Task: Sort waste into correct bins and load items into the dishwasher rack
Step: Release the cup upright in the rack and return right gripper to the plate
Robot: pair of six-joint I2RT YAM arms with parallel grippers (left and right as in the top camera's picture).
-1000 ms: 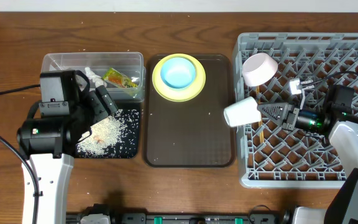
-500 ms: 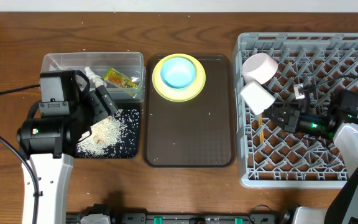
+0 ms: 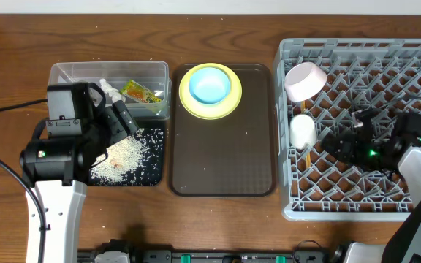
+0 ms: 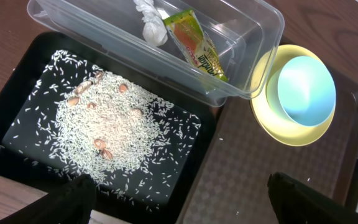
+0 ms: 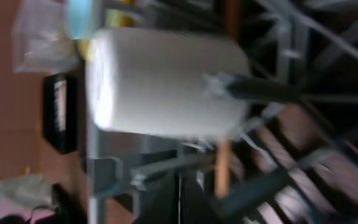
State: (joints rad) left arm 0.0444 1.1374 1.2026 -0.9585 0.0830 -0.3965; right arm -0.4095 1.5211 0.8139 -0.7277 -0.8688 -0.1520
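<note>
The white cup now sits inside the rack, just within its left wall; a second ago it lay on its side outside that wall, mouth pointing away from the rack; half a second ago it hung over the wall's top edge; from above it now looks rounder, tipped more upright; the right gripper, closed beside it, has drawn deeper over the rack.
</note>
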